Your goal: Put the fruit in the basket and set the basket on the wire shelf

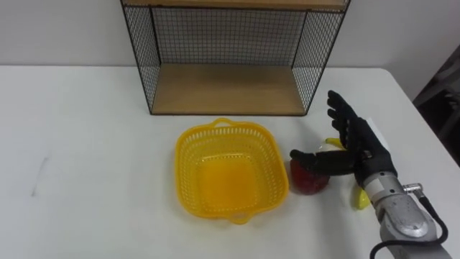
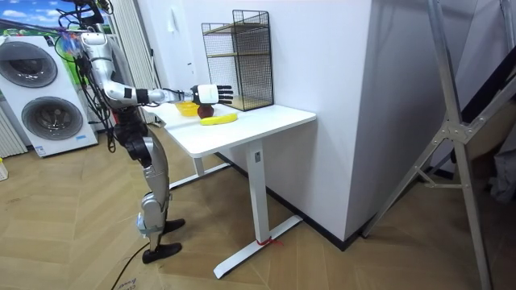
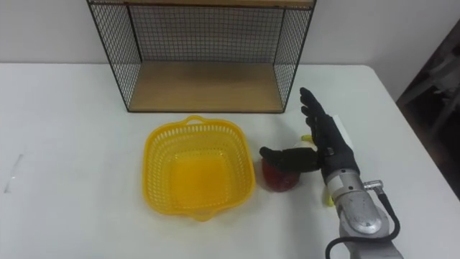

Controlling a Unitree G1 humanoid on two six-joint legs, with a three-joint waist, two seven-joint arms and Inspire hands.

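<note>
Right hand, released: fingers straight, pointing away from the robot, thumb stretched sideways over a round dark-red fruit at its left. Beneath the palm lies a yellow banana, its long axis parallel to the fingers. Just left of the fruit stands a yellow plastic mesh basket. Beyond it is a black wire shelf with a wooden board, on the white table.

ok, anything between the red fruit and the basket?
Nothing visible. The red fruit lies on bare table just right of the yellow basket, which is empty. The right robot hand is open beside the fruit, thumb across its top.
</note>
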